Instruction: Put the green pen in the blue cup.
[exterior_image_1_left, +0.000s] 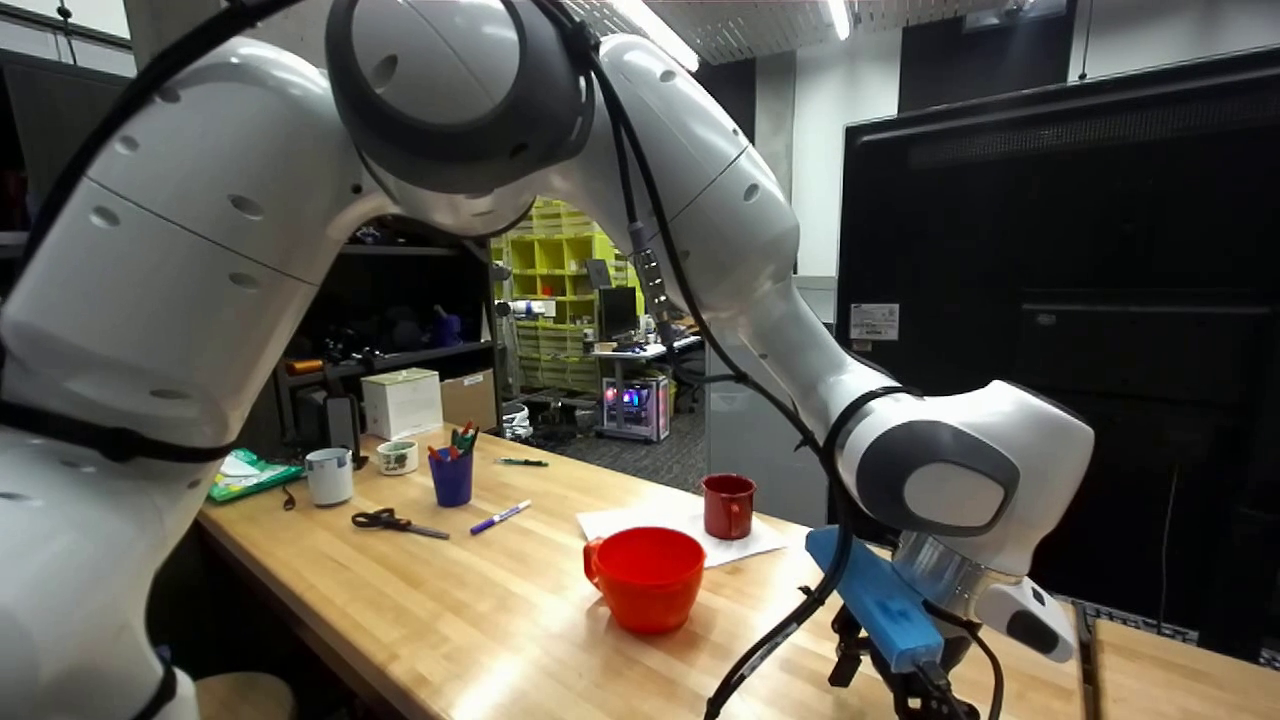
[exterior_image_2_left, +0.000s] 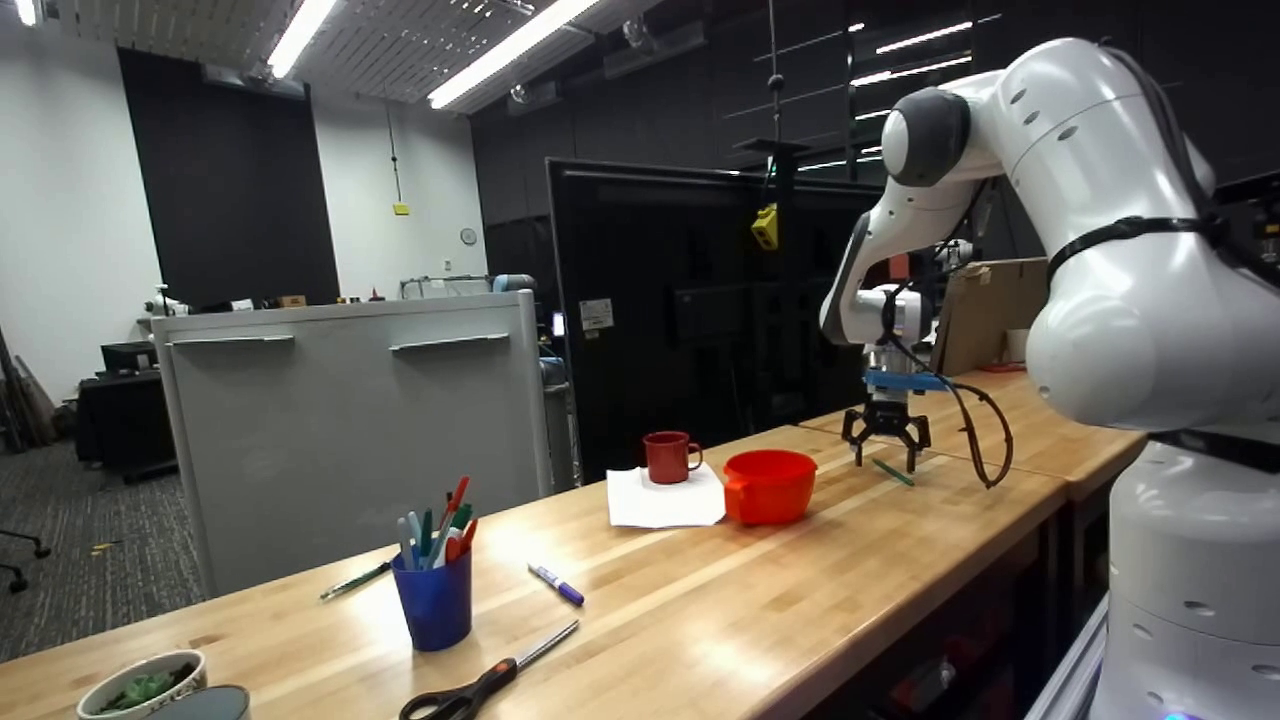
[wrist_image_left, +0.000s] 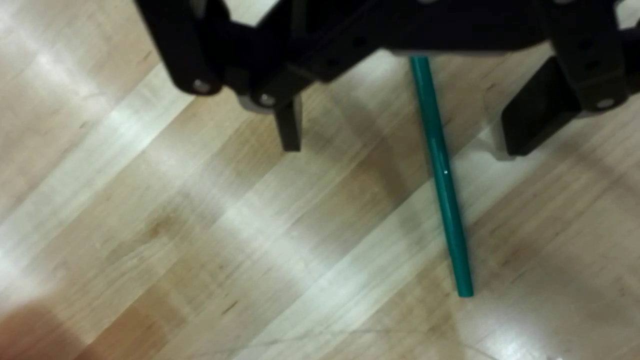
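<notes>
The tool (exterior_image_2_left: 885, 462) was spread wide, fingers (wrist_image_left: 290, 131) pointing down, low over the wooden bench (exterior_image_2_left: 690, 620). Couldn't tell if they touched it.

The green pen (wrist_image_left: 443, 170) lay flat on the bench, between the spread fingers in the wrist view, visible gap either side, closer to the finger at that view's right. Its upper end there was hidden behind the tool's body; the lower end ran out past the fingers.

The blue cup (exterior_image_2_left: 437, 605) stood upright well apart from the green pen, farther along the bench, holding pens and markers (exterior_image_2_left: 430, 540), some red, some green. Near it lay black-handled scissors (exterior_image_2_left: 496, 678), a purple-and-white marker (exterior_image_2_left: 558, 583) and a dark pen (exterior_image_2_left: 355, 580).

The red bowl (exterior_image_2_left: 775, 490) stood upright between the blue cup and the tool in both exterior views, handle on the blue cup's side. Dark red cup (exterior_image_2_left: 667, 458) stood upright on white paper (exterior_image_2_left: 652, 512), near the bowl.

Far end, in an exterior view: a pale mug (exterior_image_1_left: 329, 476) and a small planter (exterior_image_1_left: 397, 457) stood past the blue cup, with a green-and-white packet (exterior_image_1_left: 245, 478) and a white box (exterior_image_1_left: 402, 403) near them. A blue block (exterior_image_2_left: 905, 381) sat just above the tool. Behind the bench stood a large black panel (exterior_image_2_left: 650, 390) and a grey cabinet (exterior_image_2_left: 350, 450).
</notes>
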